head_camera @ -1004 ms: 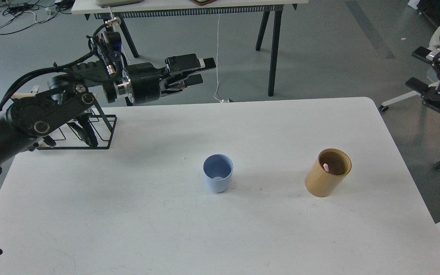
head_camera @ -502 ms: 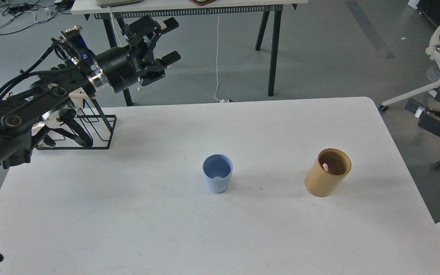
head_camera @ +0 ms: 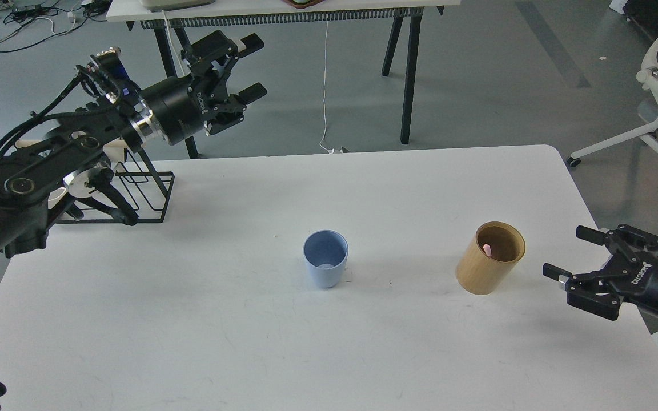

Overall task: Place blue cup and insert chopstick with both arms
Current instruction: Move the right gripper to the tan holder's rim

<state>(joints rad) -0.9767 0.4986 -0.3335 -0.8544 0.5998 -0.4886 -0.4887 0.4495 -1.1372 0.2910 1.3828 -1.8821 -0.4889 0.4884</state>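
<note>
Blue cup (head_camera: 325, 258): small, pale matte blue, tapered, no handle, upright and open-mouthed near the middle of the white table (head_camera: 203, 331). Wooden holder (head_camera: 490, 258) stands well to its right, apart. One pink chopstick tip (head_camera: 486, 249) shows inside the holder; the rest is hidden by the wall. Left gripper (head_camera: 247, 67) is raised beyond the far left edge, jaws wide, empty. Right gripper (head_camera: 570, 252) sits just right of the holder, jaws wide, empty. Left arm partly covers the wire rack (head_camera: 140, 197).
</note>
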